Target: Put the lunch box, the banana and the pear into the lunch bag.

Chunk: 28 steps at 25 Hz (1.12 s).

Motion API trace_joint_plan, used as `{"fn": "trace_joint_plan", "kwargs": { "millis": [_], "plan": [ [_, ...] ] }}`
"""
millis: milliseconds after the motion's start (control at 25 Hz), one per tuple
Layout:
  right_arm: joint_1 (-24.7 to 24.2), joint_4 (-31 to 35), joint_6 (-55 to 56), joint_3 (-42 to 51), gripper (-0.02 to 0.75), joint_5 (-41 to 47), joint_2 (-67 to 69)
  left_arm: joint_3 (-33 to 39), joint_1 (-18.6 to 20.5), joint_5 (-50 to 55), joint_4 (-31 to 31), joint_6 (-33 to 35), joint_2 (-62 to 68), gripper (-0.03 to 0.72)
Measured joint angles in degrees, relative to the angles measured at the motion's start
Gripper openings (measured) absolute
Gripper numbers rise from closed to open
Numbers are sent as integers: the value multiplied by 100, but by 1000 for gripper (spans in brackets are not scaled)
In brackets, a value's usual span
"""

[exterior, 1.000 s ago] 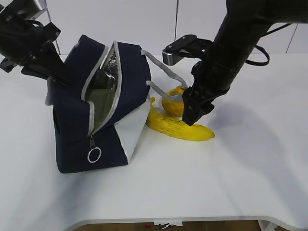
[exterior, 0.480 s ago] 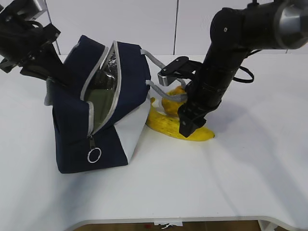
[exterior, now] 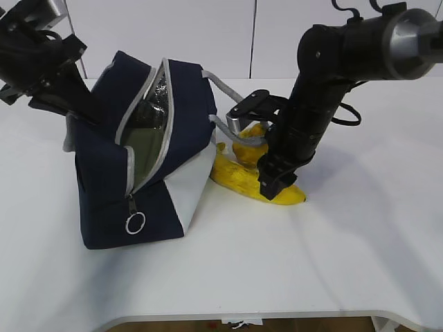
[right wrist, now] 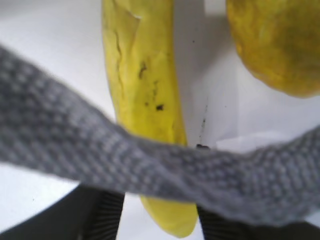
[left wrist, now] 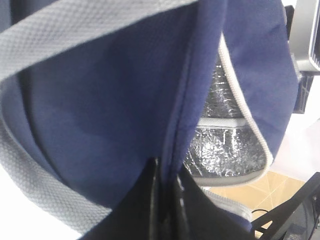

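Exterior view. Lunch bag (exterior: 138, 159): navy, tipped on the white counter (exterior: 291, 270), zipper open, silver lining showing; a sage-green surface inside looks like the lunch box (exterior: 142, 149), though only partly seen. Left gripper (exterior: 66, 97): at the bag's upper left edge, fingertips hidden behind fabric. Banana (exterior: 242, 181): flat on the counter just right of the bag. Pear (exterior: 250, 149): just behind the banana, partly masked by the arm. Right gripper (exterior: 271, 185): lowered over the banana's right half; jaw spacing not readable from here.

Left wrist view. Left gripper (left wrist: 165, 200): clenched on a fold of the navy bag wall, holding the mouth open. Foil lining visible beyond; contents cut off.

Right wrist view. Right gripper (right wrist: 155, 220): fingers (right wrist: 107, 210) stand either side of the banana (right wrist: 145, 90), apart from it; whether contact is made, cannot tell. Grey webbing handle (right wrist: 150, 170) lies across the view, blurring the grasp point. Pear (right wrist: 280, 45): upper right, cut off.

Step in hand, by judgement: picking up the banana. Next move calls for a firm pinch clear of the strap, then a lift toward the bag's opening.
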Motion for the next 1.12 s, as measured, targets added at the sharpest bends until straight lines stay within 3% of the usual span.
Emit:
{"fn": "trace_joint_plan", "kwargs": {
  "millis": [120, 280, 560, 1120],
  "plan": [
    [0, 0, 0, 0, 314, 0, 3, 0, 0, 0, 0, 0, 0, 0],
    [0, 0, 141, -11, 309, 0, 13, 0, 0, 0, 0, 0, 0, 0],
    [0, 94, 419, -69, 515, 99, 61, 0, 0, 0, 0, 0, 0, 0],
    [0, 94, 434, -69, 540, -57, 163, 0, 0, 0, 13, 0, 0, 0]
  ]
}}
